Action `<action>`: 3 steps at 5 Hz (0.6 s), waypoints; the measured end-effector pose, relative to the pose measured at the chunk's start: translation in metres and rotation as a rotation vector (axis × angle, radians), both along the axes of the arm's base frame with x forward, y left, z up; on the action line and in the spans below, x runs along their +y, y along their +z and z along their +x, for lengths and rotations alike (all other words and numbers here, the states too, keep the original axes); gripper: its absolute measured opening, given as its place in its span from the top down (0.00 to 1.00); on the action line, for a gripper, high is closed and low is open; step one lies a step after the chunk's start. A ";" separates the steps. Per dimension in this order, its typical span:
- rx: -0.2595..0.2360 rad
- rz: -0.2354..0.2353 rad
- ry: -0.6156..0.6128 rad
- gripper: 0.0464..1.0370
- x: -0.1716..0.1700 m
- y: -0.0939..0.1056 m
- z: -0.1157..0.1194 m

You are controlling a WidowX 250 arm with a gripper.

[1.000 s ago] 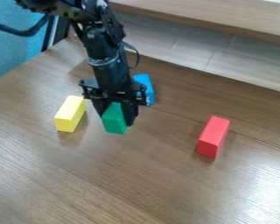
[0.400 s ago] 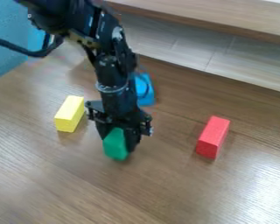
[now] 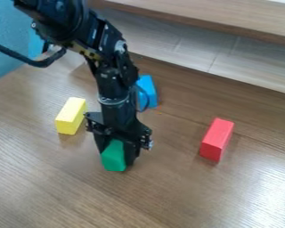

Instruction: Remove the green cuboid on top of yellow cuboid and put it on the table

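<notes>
The gripper [image 3: 117,156] hangs left of centre, low over the wooden table [image 3: 186,196], and is shut on the green cuboid [image 3: 112,156]. A black finger stands at either side of the green cuboid, hiding part of its upper end. Whether its bottom touches the table I cannot tell. Up and to the left, apart from the green cuboid, the yellow cuboid [image 3: 71,116] rests on the table with nothing on top of it.
A red cuboid [image 3: 216,139] lies to the right. Behind the arm is a blue block [image 3: 147,92], partly covered by a cable. A raised wooden ledge [image 3: 216,22] runs along the back, and a blue wall stands at the upper left.
Gripper and green cuboid have moved together toward the front of the table, farther from the blue block. The yellow, red and blue blocks have stayed where they were.
</notes>
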State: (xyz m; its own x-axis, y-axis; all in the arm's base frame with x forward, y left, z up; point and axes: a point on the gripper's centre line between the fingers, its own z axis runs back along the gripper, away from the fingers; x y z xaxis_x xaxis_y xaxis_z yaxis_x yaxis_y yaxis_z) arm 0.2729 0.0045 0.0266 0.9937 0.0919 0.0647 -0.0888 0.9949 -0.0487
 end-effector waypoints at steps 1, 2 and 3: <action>0.013 -0.008 0.002 0.06 -0.001 0.000 -0.002; -0.019 -0.011 0.001 0.04 -0.002 0.014 0.005; -0.089 -0.015 0.018 0.04 0.002 0.042 0.015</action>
State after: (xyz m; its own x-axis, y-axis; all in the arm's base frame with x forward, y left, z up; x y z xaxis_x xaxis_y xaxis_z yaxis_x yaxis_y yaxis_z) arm 0.2874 0.0061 0.0687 0.9823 0.1112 0.1509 -0.1013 0.9923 -0.0720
